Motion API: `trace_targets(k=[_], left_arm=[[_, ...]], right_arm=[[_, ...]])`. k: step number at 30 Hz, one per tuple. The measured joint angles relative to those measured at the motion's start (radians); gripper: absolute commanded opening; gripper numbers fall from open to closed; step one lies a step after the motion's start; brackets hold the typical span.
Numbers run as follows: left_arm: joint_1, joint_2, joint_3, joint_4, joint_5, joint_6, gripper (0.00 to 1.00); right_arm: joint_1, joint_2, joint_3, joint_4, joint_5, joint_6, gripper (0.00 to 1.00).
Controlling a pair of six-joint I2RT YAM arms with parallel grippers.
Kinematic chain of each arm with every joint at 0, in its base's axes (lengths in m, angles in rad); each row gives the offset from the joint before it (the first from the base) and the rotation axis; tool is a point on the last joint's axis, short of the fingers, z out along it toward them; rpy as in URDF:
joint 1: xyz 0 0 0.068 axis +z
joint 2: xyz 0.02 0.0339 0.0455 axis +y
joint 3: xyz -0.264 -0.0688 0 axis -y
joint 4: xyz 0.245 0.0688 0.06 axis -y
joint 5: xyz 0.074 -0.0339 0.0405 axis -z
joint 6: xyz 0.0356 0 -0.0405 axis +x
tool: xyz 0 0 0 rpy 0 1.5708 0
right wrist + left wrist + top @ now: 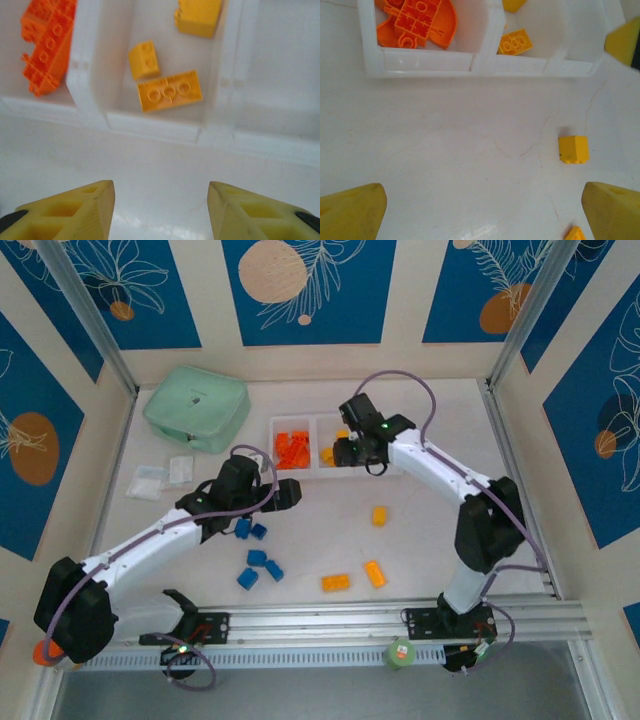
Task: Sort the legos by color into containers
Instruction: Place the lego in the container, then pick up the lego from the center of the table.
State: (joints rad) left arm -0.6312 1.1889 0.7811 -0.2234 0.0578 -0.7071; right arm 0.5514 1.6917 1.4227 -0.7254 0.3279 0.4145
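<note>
Hovering before the middle translucent white bin [150, 127], where yellow-orange plastic bricks [170, 90] lie, the right claw [160, 195] stands parted, empty; the left claw [482, 200] gapes wide, empty. Next move probably needs a loose yellow-orange brick from the worktop [420, 540].

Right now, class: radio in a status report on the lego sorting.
Both jaws open, empty. Red-orange legos and some yellow legos binned; blue legos loose on table. Right arm over containers.

There were red-orange bricks [293, 450], yellow-orange bricks [170, 91], blue bricks [258, 558], translucent white bins [427, 60], a mint green case [196, 407] and dark blue wall panels [350, 315] with white leaf patterns.
</note>
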Motion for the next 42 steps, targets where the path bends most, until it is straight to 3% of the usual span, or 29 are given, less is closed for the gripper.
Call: trace_targets(k=[9,16,32,42], left_arm=[[-0.090,0.001,-0.030,0.052,0.005,-0.034,0.99],[-0.149,0.054,-0.034,0.108,0.001,-0.065,0.99],[-0.177,0.100,-0.036,0.152,-0.014,-0.090,0.99],[-0.177,0.104,-0.036,0.152,-0.024,-0.088,0.99]], right_arm=[[-0.042,-0.122,-0.315,0.014,-0.013,0.085,0.64],[-0.042,-0.128,-0.453,0.060,-0.048,0.160,0.67],[-0.039,-0.099,-0.492,0.141,-0.020,0.178,0.36],[-0.008,-0.104,-0.441,0.096,0.005,0.163,0.33]])
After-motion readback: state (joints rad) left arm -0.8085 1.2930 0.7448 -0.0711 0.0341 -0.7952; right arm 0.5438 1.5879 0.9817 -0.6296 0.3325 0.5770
